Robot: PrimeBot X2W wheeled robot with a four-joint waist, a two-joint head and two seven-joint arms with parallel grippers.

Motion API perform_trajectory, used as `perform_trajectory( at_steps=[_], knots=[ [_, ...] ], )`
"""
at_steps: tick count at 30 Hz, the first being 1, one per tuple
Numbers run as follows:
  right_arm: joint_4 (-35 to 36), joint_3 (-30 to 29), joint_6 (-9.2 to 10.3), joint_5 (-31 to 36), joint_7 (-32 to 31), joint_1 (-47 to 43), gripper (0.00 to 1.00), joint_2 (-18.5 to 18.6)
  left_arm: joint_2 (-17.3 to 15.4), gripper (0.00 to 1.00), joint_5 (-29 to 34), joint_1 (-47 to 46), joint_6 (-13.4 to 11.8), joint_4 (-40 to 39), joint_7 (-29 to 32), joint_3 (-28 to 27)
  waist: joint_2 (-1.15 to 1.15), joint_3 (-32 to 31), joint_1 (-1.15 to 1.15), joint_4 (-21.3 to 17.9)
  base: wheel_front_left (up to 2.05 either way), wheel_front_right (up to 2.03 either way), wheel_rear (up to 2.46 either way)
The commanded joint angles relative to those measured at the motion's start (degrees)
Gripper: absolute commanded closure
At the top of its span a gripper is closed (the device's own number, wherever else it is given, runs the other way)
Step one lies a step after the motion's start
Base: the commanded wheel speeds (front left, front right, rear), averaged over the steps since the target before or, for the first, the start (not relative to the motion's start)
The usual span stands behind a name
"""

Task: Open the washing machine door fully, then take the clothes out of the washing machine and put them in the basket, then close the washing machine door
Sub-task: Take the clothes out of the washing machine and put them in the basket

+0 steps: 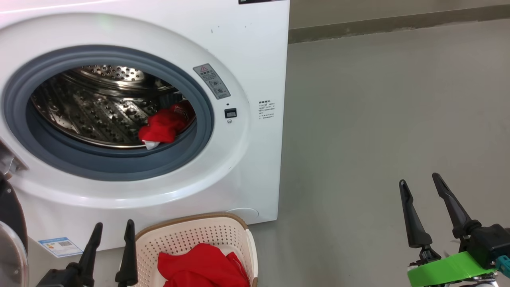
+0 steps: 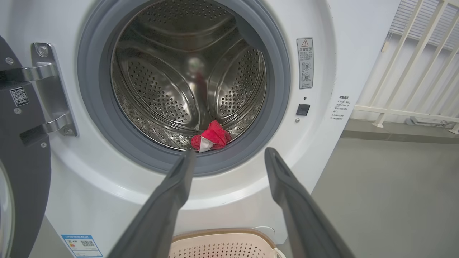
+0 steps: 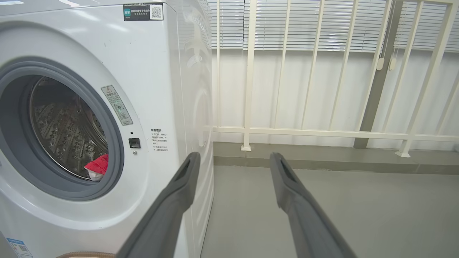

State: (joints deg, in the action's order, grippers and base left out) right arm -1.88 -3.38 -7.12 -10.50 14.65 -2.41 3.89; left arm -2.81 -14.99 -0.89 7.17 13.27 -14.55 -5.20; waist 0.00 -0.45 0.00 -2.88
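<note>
Big white front-loading washing machine (image 1: 255,59) at the left of the head view, with its grey rubber ring (image 1: 119,167) and perforated steel drum (image 1: 79,111) fully exposed. Large round door (image 2: 25,161) with a glossy black rim swung wide open at the left edge, hanging on a metal hinge (image 2: 53,89). Some of the bright red soft fabric clothes (image 1: 163,126) bundled low in the drum just behind the ring, a scrap of white cloth (image 1: 151,144) at the lower edge. The rest, a red heap (image 1: 201,265), inside the small cream-white perforated plastic basket (image 1: 187,237) with a brown rim, standing on the grey floor (image 1: 378,119) just before the machine's foot. Low beside the basket, left fingers (image 1: 91,249) spread wide apart, gripping nothing. Well off to the right above the floor, right fingers (image 1: 410,215) likewise spread wide and empty.
</note>
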Motion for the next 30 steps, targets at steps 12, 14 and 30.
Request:
perform_trajectory(
  at_steps=[12,14,30],
  knots=[
    [1.4,0.7,-0.36,0.4,0.3,0.3,0.0,0.9,-0.7,0.0,0.4,0.3,0.3,-2.4,-0.4,-1.3,0.0,-0.1,0.0,-0.4,0.0,0.0,0.0],
    [1.3,0.6,-0.36,0.4,0.3,0.4,0.0,1.0,-0.6,0.0,0.4,0.3,0.3,-2.5,-0.4,-1.4,0.0,-0.1,0.0,-0.5,0.0,0.0,0.0],
    [0.9,0.7,-0.36,0.2,0.3,0.8,0.0,0.8,-0.3,0.0,0.9,-0.8,0.3,-2.6,-0.4,-2.2,0.0,1.4,0.0,-0.4,0.0,0.0,0.0]
  ],
)
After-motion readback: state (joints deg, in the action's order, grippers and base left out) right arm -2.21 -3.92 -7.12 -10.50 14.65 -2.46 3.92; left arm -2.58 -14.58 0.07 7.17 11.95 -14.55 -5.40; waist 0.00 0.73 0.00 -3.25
